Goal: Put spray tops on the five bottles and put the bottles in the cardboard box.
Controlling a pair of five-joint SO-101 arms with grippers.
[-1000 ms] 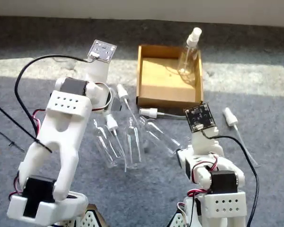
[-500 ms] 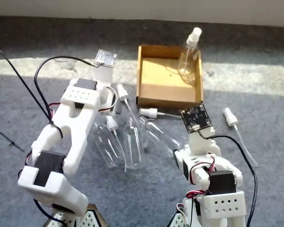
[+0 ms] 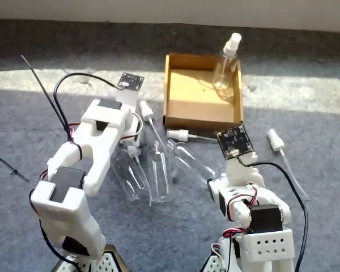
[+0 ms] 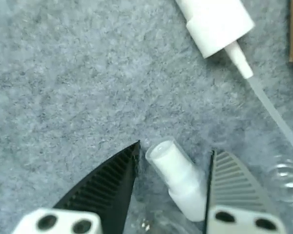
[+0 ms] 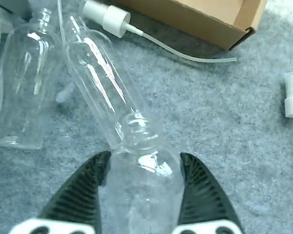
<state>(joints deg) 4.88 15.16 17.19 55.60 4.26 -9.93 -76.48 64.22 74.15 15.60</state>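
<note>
In the left wrist view my left gripper (image 4: pixel 175 148) stands open low over the carpet, its jaws on either side of a white spray top (image 4: pixel 178 175). A second spray top (image 4: pixel 217 22) with a thin tube lies just beyond. My right gripper (image 5: pixel 144 156) is shut on a clear bottle (image 5: pixel 141 185) with a bare neck. Two more bare bottles (image 5: pixel 95 78) (image 5: pixel 24 97) lie ahead of it. From above, the cardboard box (image 3: pixel 192 93) holds one bottle with a spray top (image 3: pixel 225 65), leaning in its far right corner.
Loose spray tops lie near the box's front edge (image 3: pixel 178 135), at its left (image 3: pixel 145 109) and on the carpet to the right (image 3: pixel 275 139). Clear bottles (image 3: pixel 158 170) lie side by side between the arms. Black cables trail at the left.
The left arm has come down, bringing its gripper around the spray top by the bottles. The right arm shifted slightly left, then kept still.
</note>
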